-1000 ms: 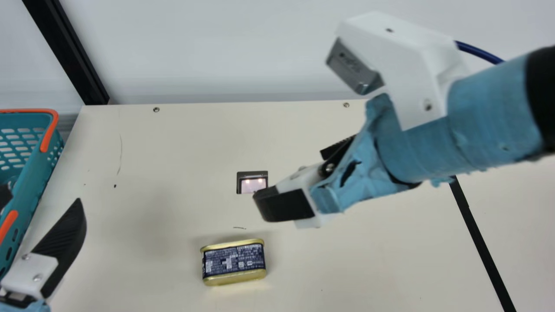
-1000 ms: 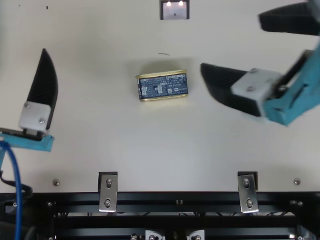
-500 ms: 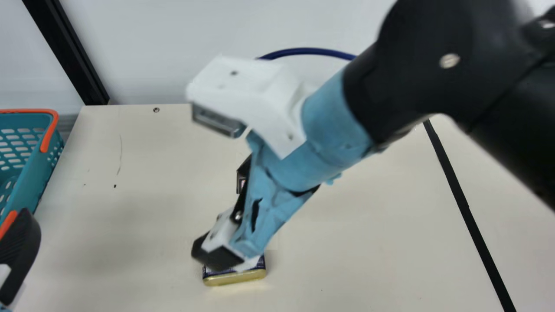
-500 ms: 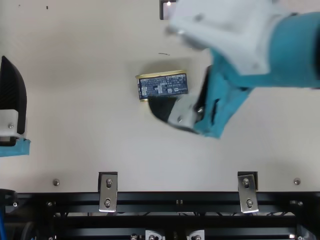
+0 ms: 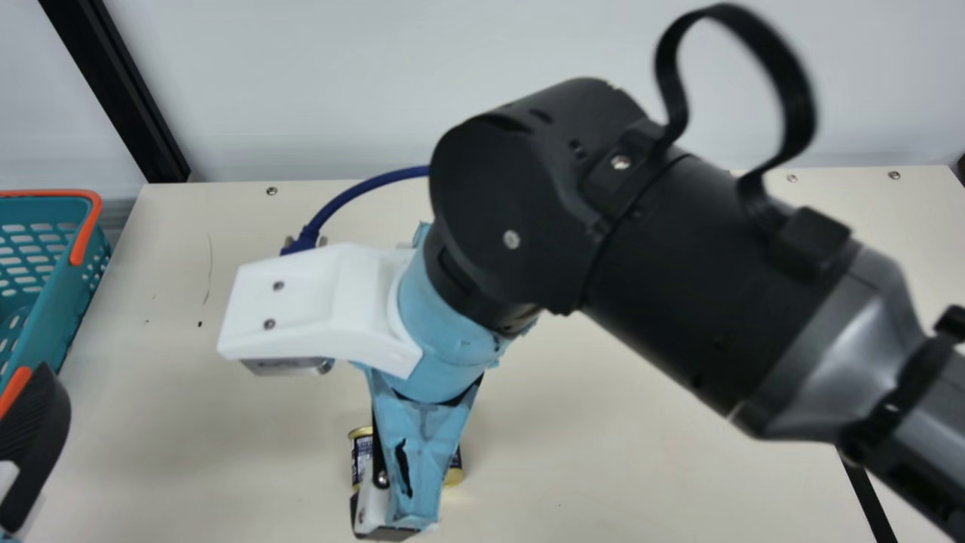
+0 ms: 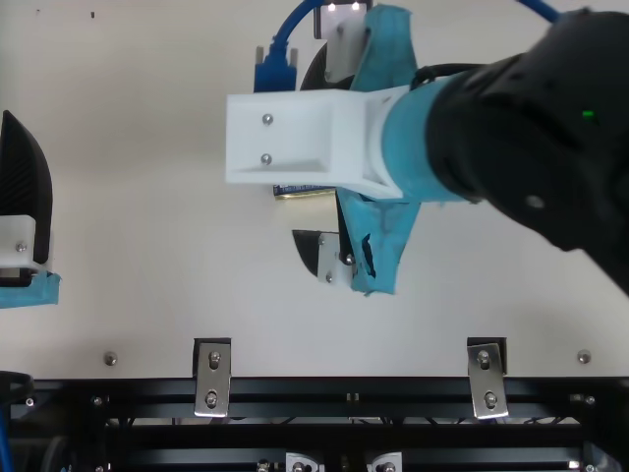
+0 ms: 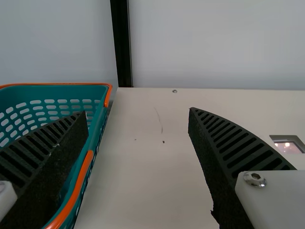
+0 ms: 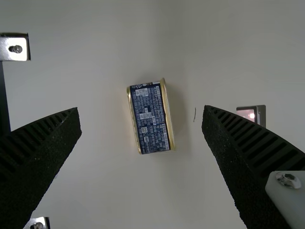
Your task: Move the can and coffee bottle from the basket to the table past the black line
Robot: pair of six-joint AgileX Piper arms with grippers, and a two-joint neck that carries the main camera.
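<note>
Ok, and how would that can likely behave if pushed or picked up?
The can has metallic gold rims and straight edges, so it is probably stiff and should hold its shape when squeezed. Its boxy form suggests sliding rather than rolling. The smooth-looking label might be a little slippery.

Main view: desk [image 5: 641,467] bright, lit softly and evenly. Glossy inset panel [image 7: 289,145] mirrors two small lamps, so light's from above. Right wrist view dimmer, greyer; faint soft shadow beside the can [image 8: 151,117], mild glint on its gold rim. Right arm [image 6: 531,138] slightly blurred in top view.
</note>
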